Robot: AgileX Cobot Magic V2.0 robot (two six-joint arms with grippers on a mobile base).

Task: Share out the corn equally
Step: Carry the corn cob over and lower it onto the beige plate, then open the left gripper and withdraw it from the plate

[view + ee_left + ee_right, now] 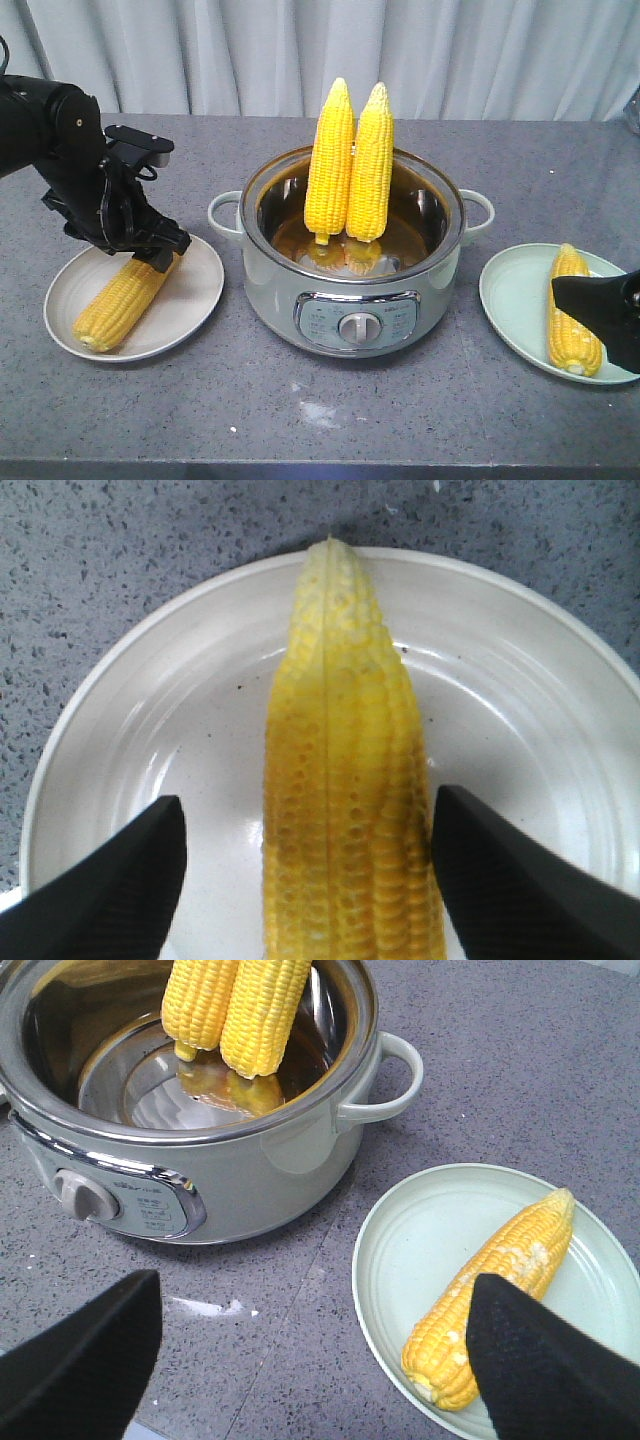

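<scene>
**Corn, four husked cobs, bright yellow.**
- Two upright cobs (350, 165) stand side by side, touching, in the electric cooking pot (270, 300). Their butts rest on the steel floor, their pale tips rise well above the rim, and they lean towards the back wall.
- White-plate cob (120, 305): one, lying flat on the white plate (200, 300) left of the pot, tip towards the pot.
- Green-plate cob (500, 1270): one, lying flat on the pale green plate (400, 1250) right of the pot.

**Left gripper** (310, 810). Low over the white plate, jaws apart and straddling the white-plate cob near its tapered end.
- In the wrist view, the finger on the left (120, 890) stands clear of the kernels, with bare plate between them.
- The finger on the right (510, 880) sits at the cob's edge, touching or very nearly so.
- It is not clamped on the cob.

**Right gripper** (315, 1300). Jaws spread wide with nothing between them, held high in front of the green plate. One finger (540, 1360) overlaps the cob's butt end in view, but does not touch it.

**Setting.** Grey speckled countertop (330, 420). The pot has a front dial (358, 327) and two side handles. A pale curtain (480, 50) hangs behind.
</scene>
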